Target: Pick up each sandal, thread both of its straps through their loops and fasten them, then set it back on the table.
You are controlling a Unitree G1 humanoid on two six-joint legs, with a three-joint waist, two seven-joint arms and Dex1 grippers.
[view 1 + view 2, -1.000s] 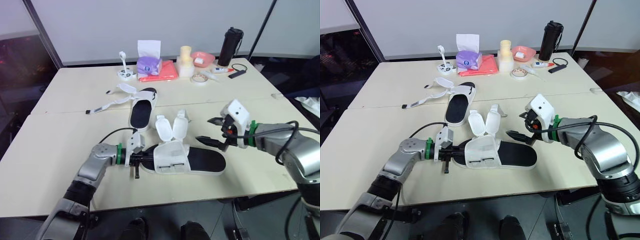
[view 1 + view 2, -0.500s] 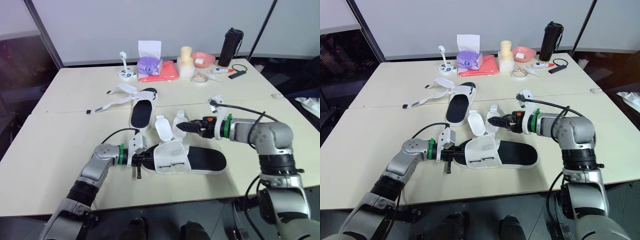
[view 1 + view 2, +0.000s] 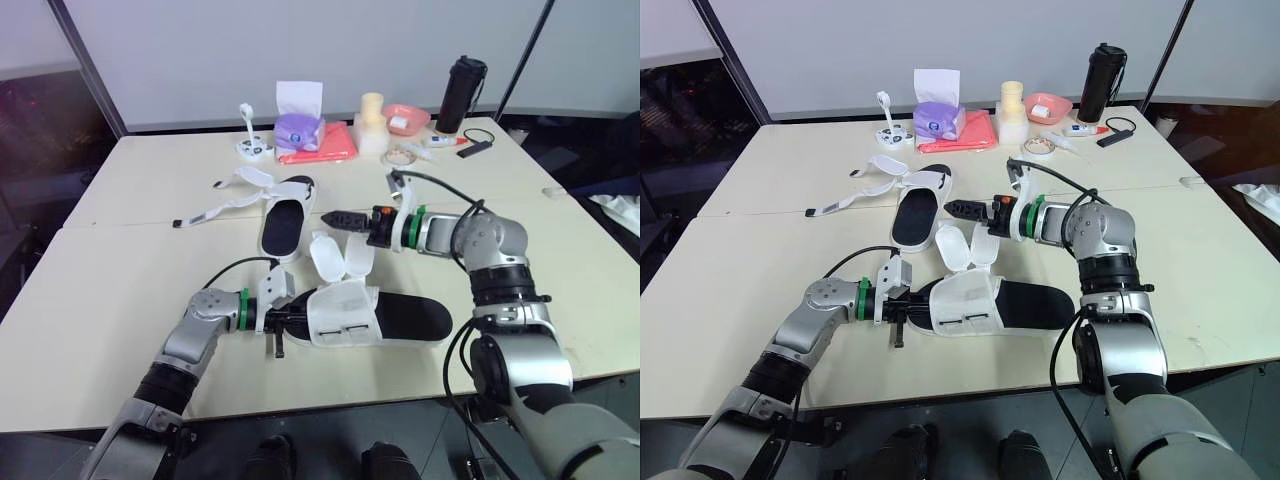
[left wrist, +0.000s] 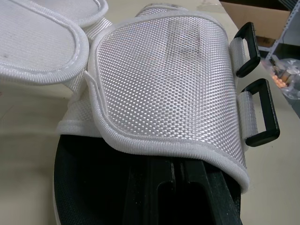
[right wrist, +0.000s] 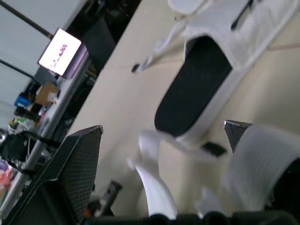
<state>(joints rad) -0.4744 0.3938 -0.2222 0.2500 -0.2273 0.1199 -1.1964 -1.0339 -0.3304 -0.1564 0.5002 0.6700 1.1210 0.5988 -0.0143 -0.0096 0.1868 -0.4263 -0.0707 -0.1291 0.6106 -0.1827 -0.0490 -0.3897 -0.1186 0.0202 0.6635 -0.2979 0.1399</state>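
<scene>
The near sandal (image 3: 400,318), with a black sole and a white upper, lies on the table (image 3: 120,270) in front of me. My left gripper (image 3: 283,322) is shut on the sole's end under the white flap (image 4: 159,79). Two black loops (image 4: 260,112) sit on the flap's edge. Its two white straps (image 3: 343,256) stand up unthreaded. My right gripper (image 3: 333,217) hovers just beyond and above these straps, open, with one strap (image 5: 157,190) seen between its fingers (image 5: 72,173). The far sandal (image 3: 283,222) lies behind, its straps (image 3: 228,203) spread flat to the left.
Along the table's far edge stand a purple tissue box (image 3: 297,128), a red cloth (image 3: 325,145), a cream cup (image 3: 371,120), a pink bowl (image 3: 405,117), a tape roll (image 3: 402,157) and a black bottle (image 3: 460,92).
My right arm has swung from the right of the near sandal toward the left and farther back, ending over the upright straps. The left gripper and both sandals have stayed put.
</scene>
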